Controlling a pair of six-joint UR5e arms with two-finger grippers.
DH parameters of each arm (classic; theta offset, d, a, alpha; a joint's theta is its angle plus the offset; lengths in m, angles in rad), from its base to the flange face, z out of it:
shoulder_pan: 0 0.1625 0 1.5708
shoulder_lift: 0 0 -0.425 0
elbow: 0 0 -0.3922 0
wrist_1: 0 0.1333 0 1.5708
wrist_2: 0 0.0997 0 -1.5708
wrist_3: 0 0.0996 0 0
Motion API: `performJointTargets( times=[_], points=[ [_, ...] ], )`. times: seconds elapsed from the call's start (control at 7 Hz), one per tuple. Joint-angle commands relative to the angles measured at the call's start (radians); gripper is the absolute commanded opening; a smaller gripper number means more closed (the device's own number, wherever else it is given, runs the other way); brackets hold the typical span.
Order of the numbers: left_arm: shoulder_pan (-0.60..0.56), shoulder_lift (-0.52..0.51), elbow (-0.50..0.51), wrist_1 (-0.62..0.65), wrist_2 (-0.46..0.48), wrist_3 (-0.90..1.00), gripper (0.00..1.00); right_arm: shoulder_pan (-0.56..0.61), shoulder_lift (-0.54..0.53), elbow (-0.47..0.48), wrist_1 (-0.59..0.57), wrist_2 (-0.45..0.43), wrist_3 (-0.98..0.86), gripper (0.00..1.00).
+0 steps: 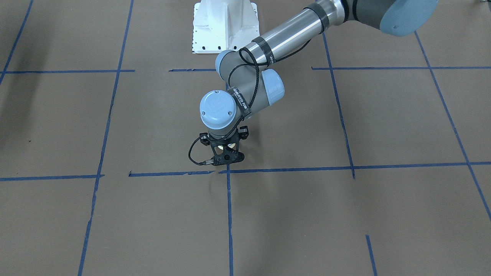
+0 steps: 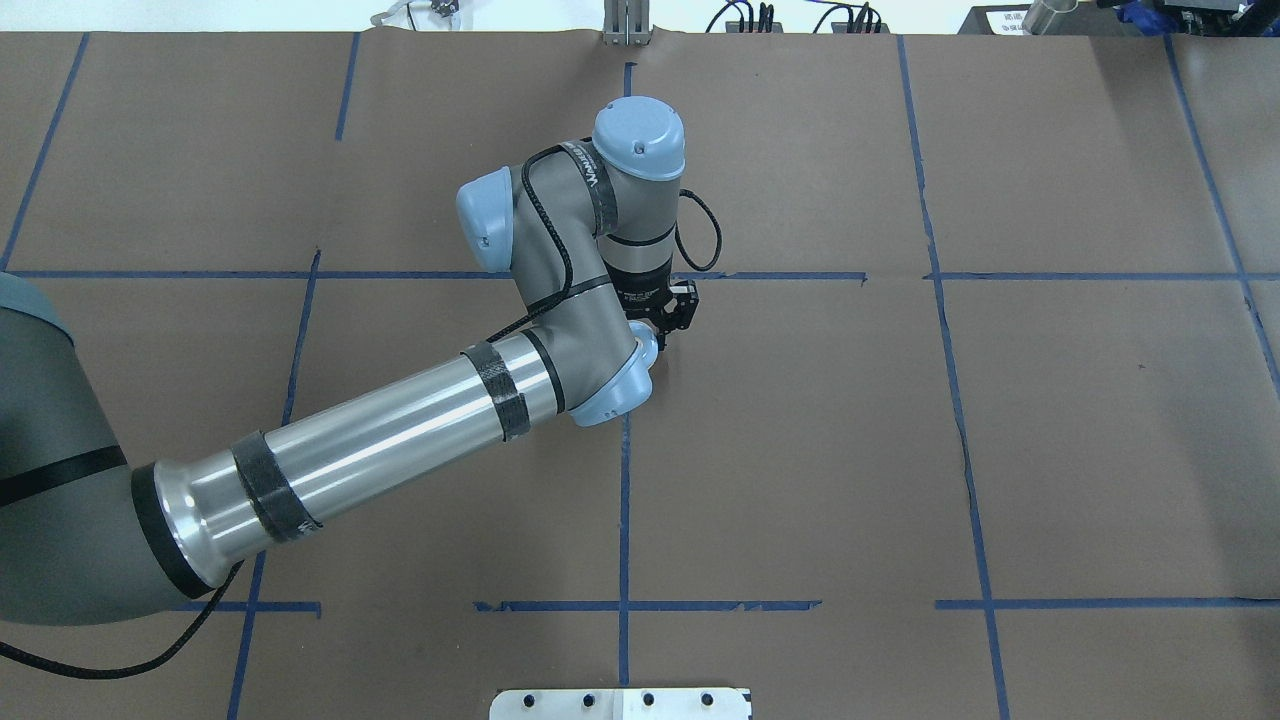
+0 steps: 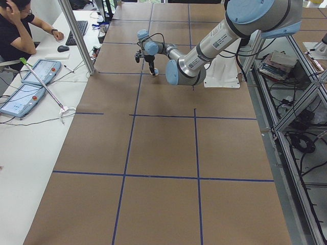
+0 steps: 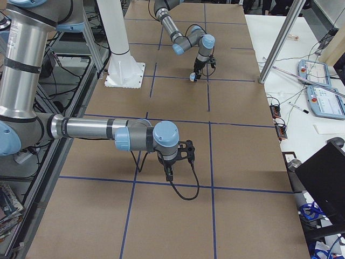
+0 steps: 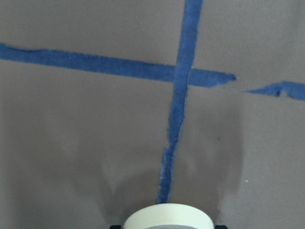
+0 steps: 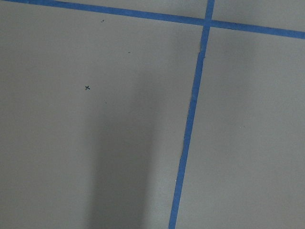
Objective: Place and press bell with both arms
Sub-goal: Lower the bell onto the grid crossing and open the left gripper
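Evidently the left claw is releasing the bell; the right claw, I cannot tell.

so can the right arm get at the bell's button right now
Probably not yet. The left end effector sits over the bell from above, releasing it, so the top looks covered. The right end effector hangs well away down the table, though the way across looks free.

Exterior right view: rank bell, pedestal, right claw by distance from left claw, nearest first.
1. Bell: at the left claw, far end of table.
2. Pedestal: robot's side, view's left.
3. Right claw: near end, over the table.
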Motion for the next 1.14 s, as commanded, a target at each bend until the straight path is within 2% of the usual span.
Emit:
performJointTargets(
  times=[0.0, 0.14, 0.29, 0.43, 0.57, 0.71, 1.0],
  points=[
    [-0.002, -0.002, -0.009, 0.011, 0.024, 0.002, 1.00, 0.000, 0.000, 0.000, 0.000, -0.001, 0.000, 1.00],
    [-0.008, -0.002, -0.031, 0.014, 0.022, 0.002, 1.00, -0.001, 0.000, 0.000, 0.002, 0.001, 0.006, 1.00],
    [-0.028, 0.003, -0.103, 0.061, 0.019, 0.006, 1.00, -0.004, 0.003, 0.005, 0.003, 0.005, 0.012, 1.00],
    [-0.043, 0.021, -0.213, 0.138, 0.016, 0.008, 1.00, -0.007, 0.011, 0.005, 0.003, 0.060, 0.015, 1.00],
    [-0.054, 0.108, -0.380, 0.167, 0.016, 0.008, 1.00, -0.024, 0.040, 0.005, 0.005, 0.120, 0.041, 1.00],
    [-0.073, 0.235, -0.562, 0.169, 0.015, 0.020, 1.00, -0.085, 0.127, 0.008, 0.006, 0.122, 0.207, 1.00],
    [-0.108, 0.462, -0.845, 0.178, 0.013, 0.112, 1.00, -0.253, 0.257, 0.119, 0.005, 0.084, 0.547, 1.00]
  ],
)
